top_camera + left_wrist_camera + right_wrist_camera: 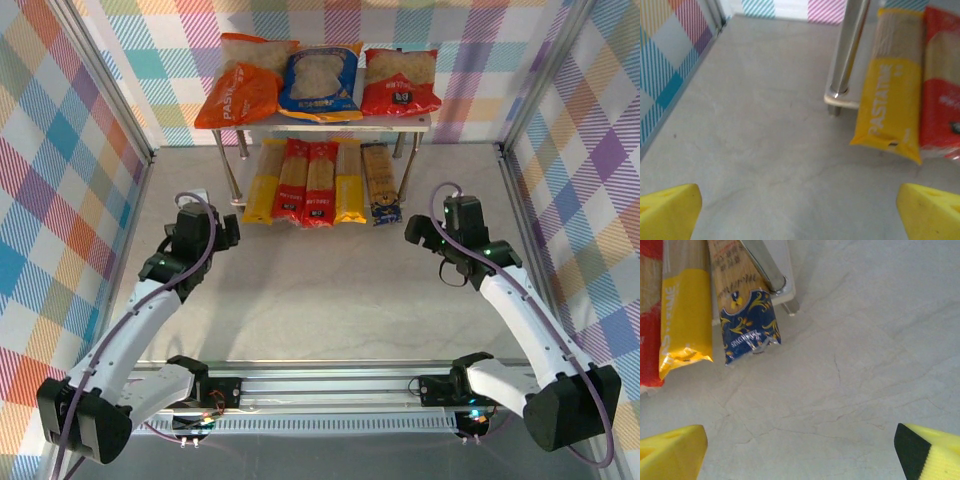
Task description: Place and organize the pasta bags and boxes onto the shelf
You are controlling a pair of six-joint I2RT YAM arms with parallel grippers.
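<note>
Holding all packs, the shelf (pixel 400 122) carries the three bags (pixel 320 82) on its upper board and the five pasta boxes (pixel 320 182) side by side on the lower one. The left gripper (pixel 800 210) and the right gripper (pixel 800 450) hover above the table with jaws spread, empty. I judge only tidying is left: push overhanging pack ends gently and evenly.

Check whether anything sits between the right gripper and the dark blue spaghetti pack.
Nothing visible does. Bare table lies between the open right gripper and the near end of the dark blue spaghetti pack; a shelf leg stands beside the pack, to its right.
</note>
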